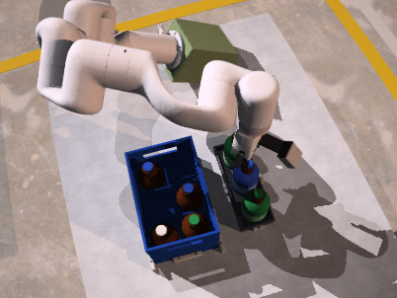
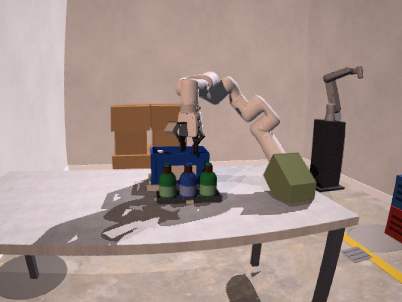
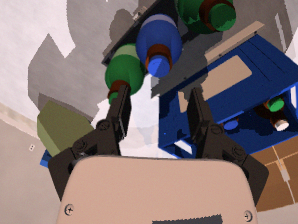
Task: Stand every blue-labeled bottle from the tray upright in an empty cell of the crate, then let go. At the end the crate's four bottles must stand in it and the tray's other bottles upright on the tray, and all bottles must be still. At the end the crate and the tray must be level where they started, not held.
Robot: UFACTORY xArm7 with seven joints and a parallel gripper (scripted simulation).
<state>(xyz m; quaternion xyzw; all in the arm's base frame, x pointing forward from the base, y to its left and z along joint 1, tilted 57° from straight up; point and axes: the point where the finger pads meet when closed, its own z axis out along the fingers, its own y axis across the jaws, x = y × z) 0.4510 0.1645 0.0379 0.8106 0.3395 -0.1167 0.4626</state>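
Worktop [image 2: 60, 200] carrying the blue crate [image 1: 207, 242] and, just beside it, the black tray [image 1: 228, 207]. The crate holds its four bottles upright, with two cells unoccupied. On the tray stand three bottles in a row: the blue-labeled bottle [image 1: 245, 175] in the middle, between two green-labeled bottles [image 1: 256, 204]. The end effector [image 2: 190, 148] hangs above the middle bottle, fingers partly spread and holding nothing. Judged progress: transfer not yet begun; descent, grasp, lift, placement in a free cell and release all remain.
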